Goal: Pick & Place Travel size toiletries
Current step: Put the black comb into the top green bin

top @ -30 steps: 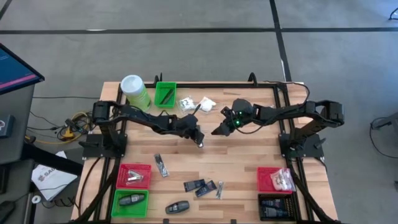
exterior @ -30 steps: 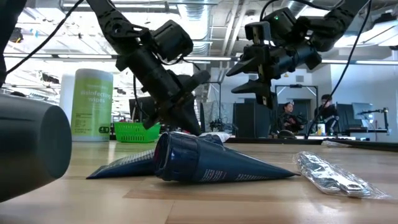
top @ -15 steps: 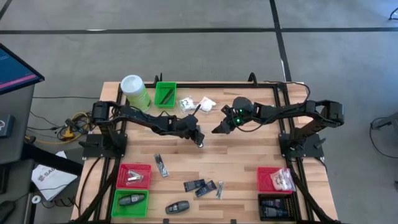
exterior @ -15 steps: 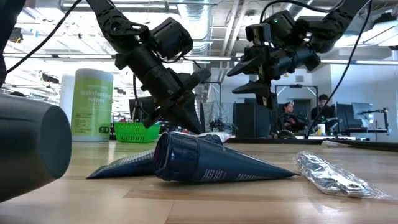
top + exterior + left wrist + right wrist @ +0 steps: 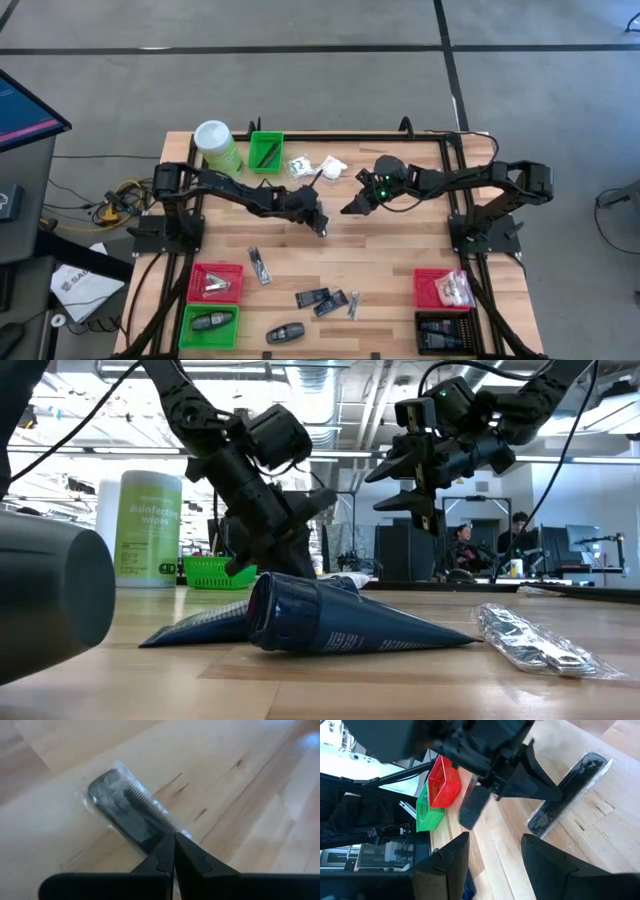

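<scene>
While the left gripper (image 5: 321,222) points, shut and empty, at the middle of a black comb in clear wrap (image 5: 131,810) at mid-table, the right gripper (image 5: 350,209) hovers just beside it, fingers parted and holding nothing. Containers: green bin (image 5: 266,152) at the far edge holds a dark slim item; near-left red bin (image 5: 215,283) holds a silvery piece, the green bin below it (image 5: 208,325) a black oval piece; near-right red bin (image 5: 442,289) holds clear packets, the black bin (image 5: 445,332) dark packets. Loose on the table (image 5: 400,260): white sachets (image 5: 318,165), dark blue packets (image 5: 320,298), a silvery packet (image 5: 259,266), one black oval (image 5: 285,333).
</scene>
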### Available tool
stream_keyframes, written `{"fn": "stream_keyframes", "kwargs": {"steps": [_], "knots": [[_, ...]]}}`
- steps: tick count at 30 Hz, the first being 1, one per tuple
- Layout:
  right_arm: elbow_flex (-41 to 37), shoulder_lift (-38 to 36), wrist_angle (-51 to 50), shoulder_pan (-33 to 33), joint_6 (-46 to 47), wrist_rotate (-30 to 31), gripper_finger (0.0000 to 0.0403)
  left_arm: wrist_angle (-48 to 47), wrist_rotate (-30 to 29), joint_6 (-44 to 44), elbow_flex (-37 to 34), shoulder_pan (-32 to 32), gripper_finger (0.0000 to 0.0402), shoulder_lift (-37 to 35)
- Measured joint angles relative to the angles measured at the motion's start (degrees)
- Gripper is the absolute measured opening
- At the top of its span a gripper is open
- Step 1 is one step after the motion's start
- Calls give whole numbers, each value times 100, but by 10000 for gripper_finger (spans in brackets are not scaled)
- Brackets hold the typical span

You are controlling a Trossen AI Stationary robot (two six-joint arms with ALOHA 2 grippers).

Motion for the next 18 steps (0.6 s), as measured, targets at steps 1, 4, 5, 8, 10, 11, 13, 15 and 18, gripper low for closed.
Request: {"fn": "stream_keyframes", "kwargs": {"steps": [1,4,5,8,10,11,13,15,18], "knots": [[0,0,0,0,2,0,172,8,18,-11,0,-1,1,44],[0,0,0,0,2,0,173,24,-38,-28,0,-59,1,30],[0,0,0,0,4,0,173,-11,-110,-29,-4,-87,1,-13],[0,0,0,4,12,-4,171,66,-277,-27,4,-139,1,-202],[0,0,-1,18,15,-19,171,70,-289,-26,8,-149,1,-208],[0,0,-2,23,15,-22,171,-2,-287,-28,-1,-149,1,-199],[0,0,-2,46,17,-24,172,-26,-285,-28,-4,-149,1,-196],[0,0,-2,48,16,-28,173,-54,-298,-28,2,-146,1,-196],[0,0,-2,48,15,-35,175,-264,-376,-28,0,-146,1,-247]]}}
